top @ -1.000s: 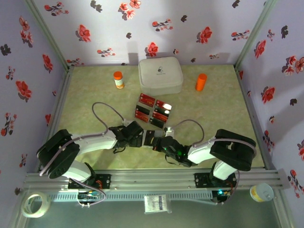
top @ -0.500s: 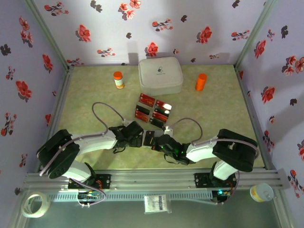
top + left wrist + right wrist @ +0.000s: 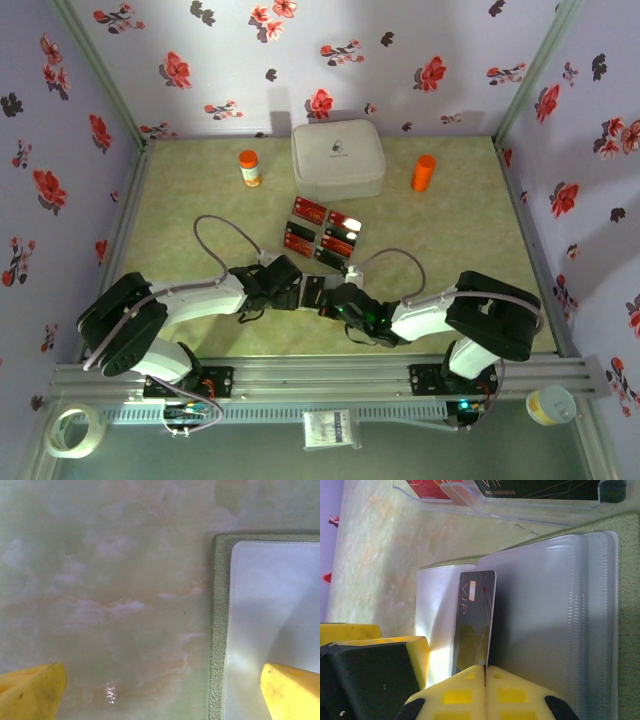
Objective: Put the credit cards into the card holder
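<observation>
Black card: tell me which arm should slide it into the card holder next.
Right. The right pincer is shut on the black card, whose far end lies over the open card holder's clear sleeves. The left pincer is open and empty, hovering at the holder's edge.

Arms folded inward, left hand (image 3: 160,695) spread wide, right hand (image 3: 485,672) pinched shut (fingertips meeting)

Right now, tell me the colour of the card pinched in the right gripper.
Black card, pale VIP lettering; the right wrist view shows it best.
</observation>
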